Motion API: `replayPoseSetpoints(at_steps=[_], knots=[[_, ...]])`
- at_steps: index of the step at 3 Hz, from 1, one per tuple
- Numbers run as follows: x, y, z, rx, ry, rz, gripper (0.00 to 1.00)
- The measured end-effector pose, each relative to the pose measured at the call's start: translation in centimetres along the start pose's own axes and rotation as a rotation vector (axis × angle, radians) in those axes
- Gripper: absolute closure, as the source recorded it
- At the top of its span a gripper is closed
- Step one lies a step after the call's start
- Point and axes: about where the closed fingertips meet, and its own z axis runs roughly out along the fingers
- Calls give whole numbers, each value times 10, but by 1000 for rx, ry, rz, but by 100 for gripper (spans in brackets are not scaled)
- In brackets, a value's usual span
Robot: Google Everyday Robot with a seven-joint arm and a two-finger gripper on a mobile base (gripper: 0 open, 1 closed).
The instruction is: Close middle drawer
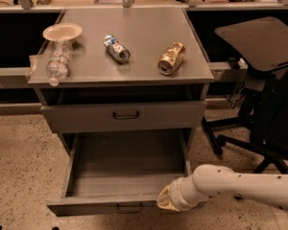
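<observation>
- The middle drawer (pixel 127 169) is standing pulled far out of the cabinet (pixel 201 104), its tray showing bare, below the shut top drawer (pixel 86 116).
- The end effector (pixel 168 200) is sitting at the right end of the drawer's flat front, touching it or just beside it. It is closed.
- Pushing from that corner, well away from the loop handle (pixel 129 208), is risking a skewed drawer that is binding on its runners and stopping short.
- The contact is looking shallow, so it could be slipping off the front's right end and sliding past.
- A hard shove would be jolting the counter (pixel 144 30), where the gold can (pixel 171 58), blue can (pixel 116 48) and plastic bottle (pixel 57 63) are lying on their sides and could be rolling off.
</observation>
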Motion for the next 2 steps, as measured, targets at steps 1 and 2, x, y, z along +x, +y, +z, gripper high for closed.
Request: replayPoseSetpoints(at_steps=[1, 2], knots=[[-1, 0, -2, 0, 0, 0, 100], [-2, -1, -2, -1, 12, 0, 100]])
